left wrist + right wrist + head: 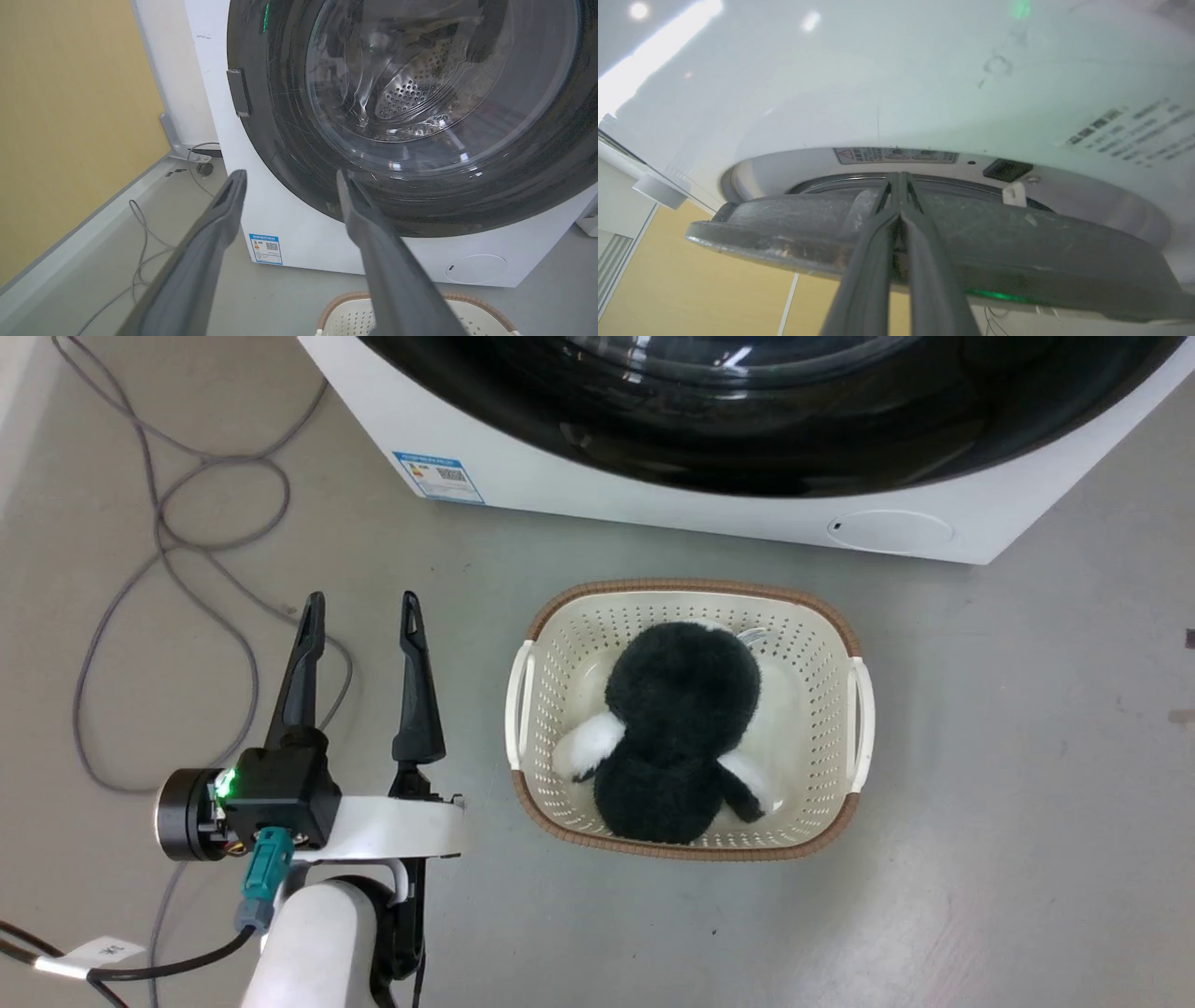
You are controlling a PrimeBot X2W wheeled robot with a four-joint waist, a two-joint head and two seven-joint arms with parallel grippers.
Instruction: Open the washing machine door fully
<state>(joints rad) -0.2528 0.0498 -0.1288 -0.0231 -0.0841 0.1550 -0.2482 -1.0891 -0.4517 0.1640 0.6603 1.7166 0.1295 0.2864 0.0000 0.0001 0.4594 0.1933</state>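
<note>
The white washing machine [579,476] stands across the top of the head view, its glossy black washing machine door [747,439] facing me. My left gripper [359,607] hovers open over the floor left of the basket, well short of the machine. Along its fingers I see the door [289,154], its glass bowl [420,79] and the steel drum behind. In the right wrist view the door [1017,242] appears edge-on and slightly ajar from the machine front [878,93]. My right gripper [896,176] is shut, tips lying over the rim at the gap, holding nothing.
A cream basket [691,586] holding a black-and-white plush toy [677,737] sits on the floor right before the machine. Grey cables [168,523] loop over the floor at the left. A yellow wall [70,116] runs along the machine's left side.
</note>
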